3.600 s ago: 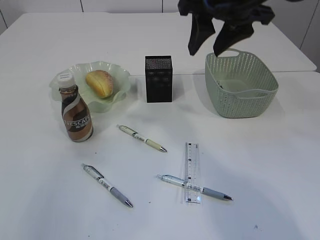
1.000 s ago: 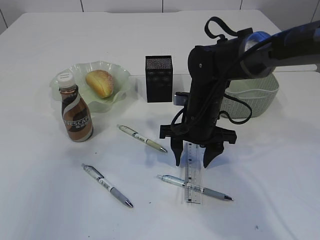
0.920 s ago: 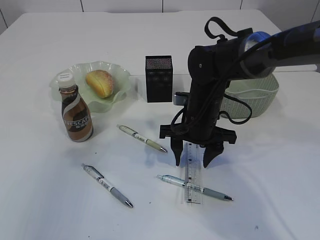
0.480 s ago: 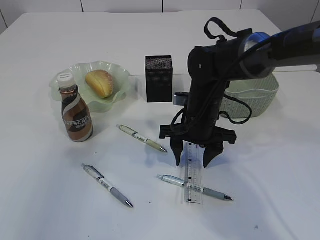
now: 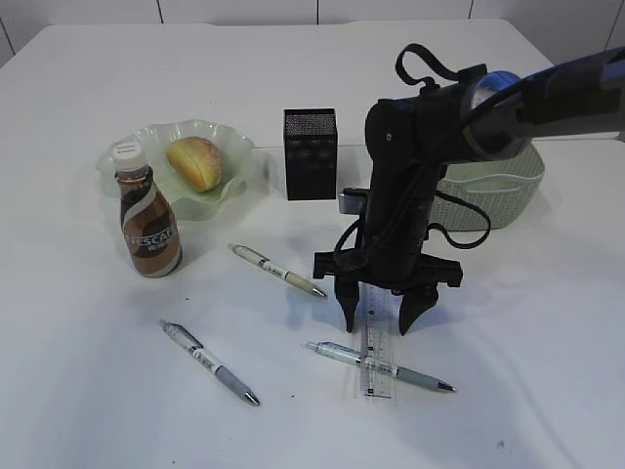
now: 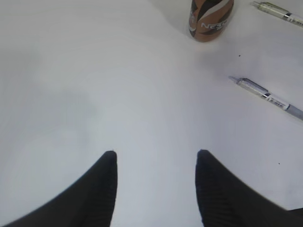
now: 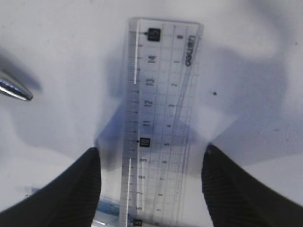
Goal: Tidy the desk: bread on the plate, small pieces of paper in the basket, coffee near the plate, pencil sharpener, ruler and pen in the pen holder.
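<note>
Bread sat on the plate, coffee at its seven o'clock. My right gripper, open and empty, straddled the ruler; three pens remained.

The desk is plain white. The bread is golden-brown with a paler top and lies in a translucent pale green plate. Just beside the plate, the bottle is brown with white swirls, white lettering and a white cap. The holder is black mesh. The basket is sage green with a woven pattern. The ruler is clear with dark marks. Two pens have grey grips; the third is cream-yellow. The gripper is black.
</note>
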{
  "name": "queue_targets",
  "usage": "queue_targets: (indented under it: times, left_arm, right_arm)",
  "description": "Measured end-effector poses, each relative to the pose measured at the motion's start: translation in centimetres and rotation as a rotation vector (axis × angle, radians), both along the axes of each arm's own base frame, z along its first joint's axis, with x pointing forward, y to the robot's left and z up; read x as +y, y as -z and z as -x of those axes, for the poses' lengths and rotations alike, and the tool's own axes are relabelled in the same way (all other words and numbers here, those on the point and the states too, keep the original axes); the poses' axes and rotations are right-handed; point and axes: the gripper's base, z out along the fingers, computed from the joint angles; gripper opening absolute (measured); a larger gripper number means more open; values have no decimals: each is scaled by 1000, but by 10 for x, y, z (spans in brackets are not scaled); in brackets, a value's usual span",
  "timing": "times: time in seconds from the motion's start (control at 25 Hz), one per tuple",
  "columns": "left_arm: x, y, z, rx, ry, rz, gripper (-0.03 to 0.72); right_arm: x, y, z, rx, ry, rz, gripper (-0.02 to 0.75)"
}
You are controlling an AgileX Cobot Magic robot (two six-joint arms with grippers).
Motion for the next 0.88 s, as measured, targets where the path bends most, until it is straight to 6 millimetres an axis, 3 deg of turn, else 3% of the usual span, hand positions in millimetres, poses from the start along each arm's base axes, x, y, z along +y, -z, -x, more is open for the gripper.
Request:
queue_targets:
  times: [0.88]
  left_arm:
    - [0, 0, 0, 0, 0, -2, 369]
  right_arm:
    - [0, 1, 0, 3, -1, 2, 503]
